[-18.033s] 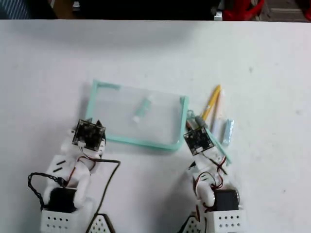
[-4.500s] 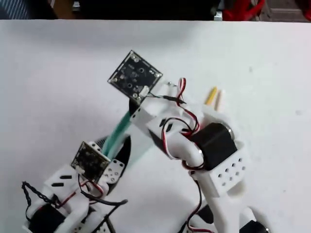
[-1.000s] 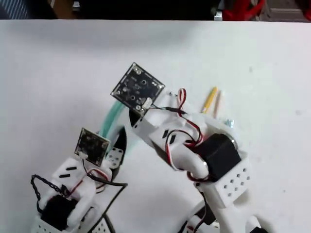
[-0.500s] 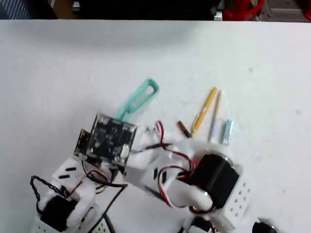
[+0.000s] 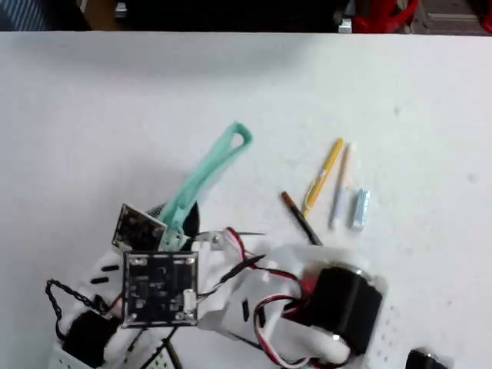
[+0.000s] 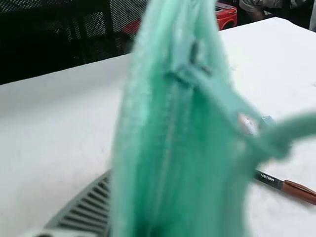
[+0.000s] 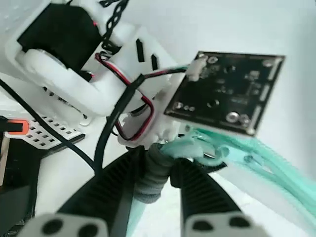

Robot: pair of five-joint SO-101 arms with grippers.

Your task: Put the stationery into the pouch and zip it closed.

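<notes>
we see a mint-green pouch (image 5: 206, 173) with a matching green zip, on a plain white table (image 5: 92, 100). at three o'clock of it lie a brown-and-black pen (image 5: 298, 217), a yellow pen (image 5: 323, 177), a pale pinkish-white pen (image 5: 340, 184) and a small light blue stick (image 5: 359, 208). both arms are white, with black motors, black circuit boards, and red and black wires. the right gripper (image 7: 158, 159) is black.

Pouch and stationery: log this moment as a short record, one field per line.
pouch: teal, raised on edge, gripped by the jaws of the left gripper
right gripper: at the pouch's gripped end, beside the left arm's wrist
on table: yellow pen, white pen, pale-blue piece, brown pen, lying loose, apart from the pouch
packed: none of those four yet
</notes>
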